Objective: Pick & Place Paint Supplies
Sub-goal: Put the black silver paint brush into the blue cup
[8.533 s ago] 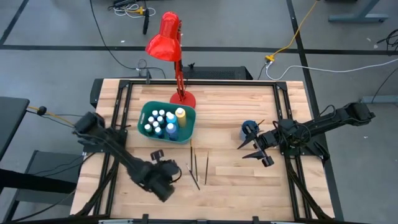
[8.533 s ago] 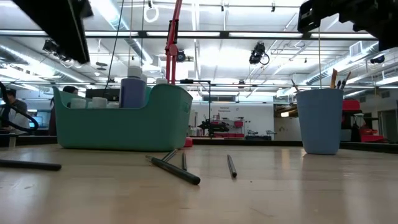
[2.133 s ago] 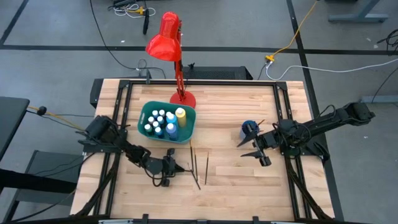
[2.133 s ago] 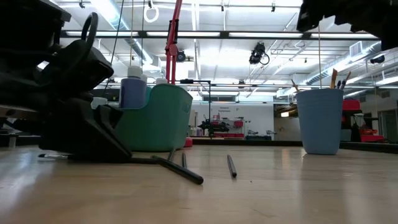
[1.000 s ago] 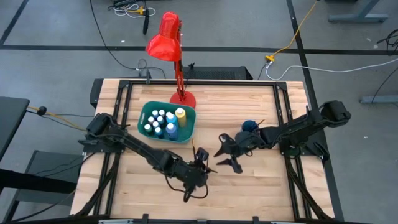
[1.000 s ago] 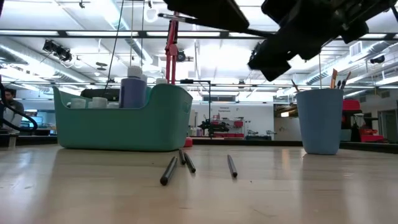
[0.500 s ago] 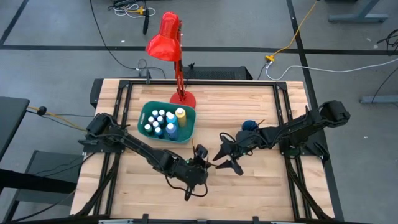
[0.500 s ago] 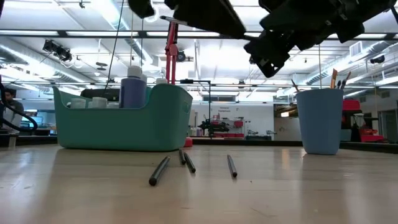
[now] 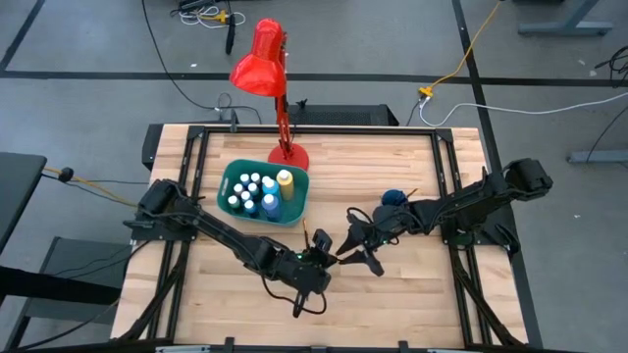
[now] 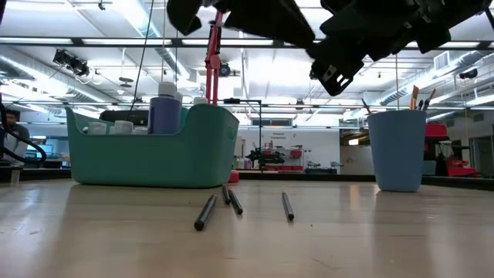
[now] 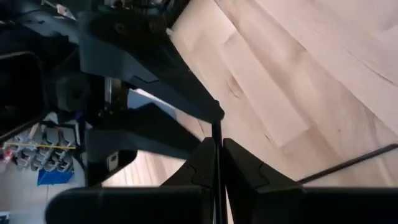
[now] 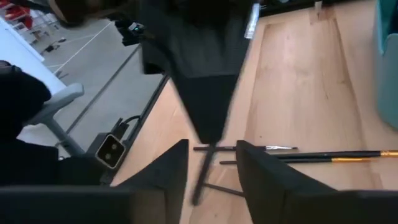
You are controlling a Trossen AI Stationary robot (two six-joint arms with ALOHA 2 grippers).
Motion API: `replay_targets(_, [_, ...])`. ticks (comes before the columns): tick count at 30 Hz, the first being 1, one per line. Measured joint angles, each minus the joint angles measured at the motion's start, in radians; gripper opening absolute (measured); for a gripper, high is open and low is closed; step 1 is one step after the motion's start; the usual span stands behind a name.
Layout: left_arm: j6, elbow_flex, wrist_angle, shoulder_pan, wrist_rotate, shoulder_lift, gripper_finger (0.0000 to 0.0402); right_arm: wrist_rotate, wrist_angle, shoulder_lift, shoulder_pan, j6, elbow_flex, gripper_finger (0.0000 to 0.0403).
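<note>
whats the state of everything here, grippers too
thin dark brush: lifted off the table, clamped in the left gripper
left gripper: jaws shut on that brush
right gripper: jaws open, either side of the same brush
three dark brushes: lying flat on the wooden table
teal plastic bin: upright, holding white-capped paint bottles
blue cup: upright, brushes inside

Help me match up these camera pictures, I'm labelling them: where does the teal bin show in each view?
High view: the teal bin sits on the left half of the table, toward the far side.
Low view: the bin stands at the picture's left.
Left wrist view: not in it.
Right wrist view: only a teal strip at the picture's edge, apparently its wall.
Landmark: the red lamp, just behind the bin in the high and low views.
</note>
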Motion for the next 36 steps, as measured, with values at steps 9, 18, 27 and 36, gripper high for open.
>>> replay_targets(9, [0.024, 0.002, 0.015, 0.007, -0.015, -0.001, 0.0022, -0.029, -0.009, 0.0, -0.002, -0.007, -0.001, 0.0042])
replay_targets(18, [-0.091, 0.0, 0.028, 0.011, -0.033, -0.001, 0.0027, -0.006, -0.017, 0.0, -0.003, -0.029, -0.001, 0.0021])
replay_targets(27, [-0.285, 0.002, 0.236, 0.014, -0.099, -0.002, 0.0065, -0.004, -0.035, -0.001, -0.004, -0.057, -0.001, 0.0019])
replay_targets(36, [-0.213, 0.002, 0.254, -0.039, -0.574, -0.008, 0.0088, 0.118, -0.144, -0.073, -0.018, -0.076, -0.001, 0.0018])
